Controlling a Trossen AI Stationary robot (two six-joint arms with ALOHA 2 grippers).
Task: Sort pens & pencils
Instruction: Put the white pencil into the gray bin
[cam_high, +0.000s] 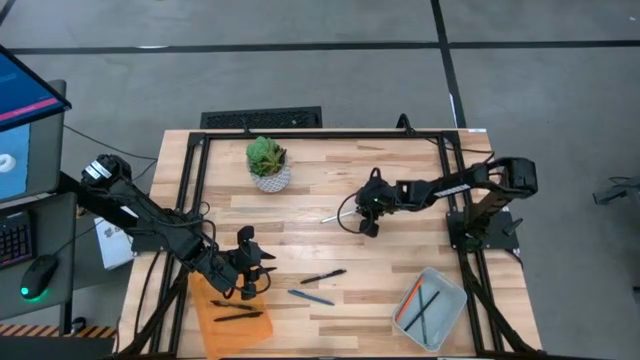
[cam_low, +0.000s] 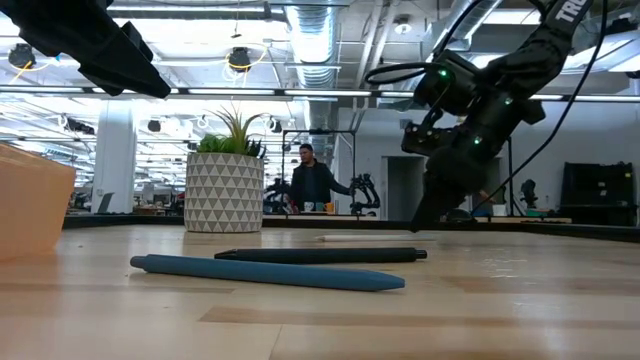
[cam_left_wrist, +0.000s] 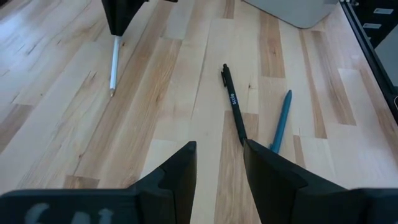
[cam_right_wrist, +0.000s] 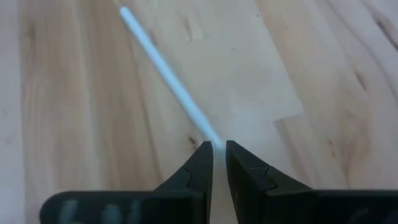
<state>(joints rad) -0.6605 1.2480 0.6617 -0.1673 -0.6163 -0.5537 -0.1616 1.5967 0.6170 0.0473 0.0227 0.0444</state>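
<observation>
A white pencil (cam_right_wrist: 168, 71) lies on the wooden table near its middle, and my right gripper (cam_right_wrist: 215, 152) is shut on one end of it. A black pen (cam_high: 323, 277) and a blue pen (cam_high: 310, 297) lie flat on the table nearer the front. My left gripper (cam_left_wrist: 219, 158) hangs open above the table's front left, beside an orange tray (cam_high: 230, 315) that holds black pens. Nothing is between its fingers. A grey tray (cam_high: 430, 305) at the front right holds orange and green pencils. My right gripper pinches the white pencil's end (cam_right_wrist: 211, 142) on the table's right side between its two fingertips. The fingers slant down from the table's right, roughly in line with the pencil. The pencil lies on the table, stretching away toward the left (cam_high: 335, 217).
A potted plant (cam_high: 268, 165) in a patterned pot stands at the far left of the table. A black frame (cam_high: 320, 135) runs around the table's edges. Bare wood lies between the two arms. A person (cam_low: 313, 180) stands in the room behind.
</observation>
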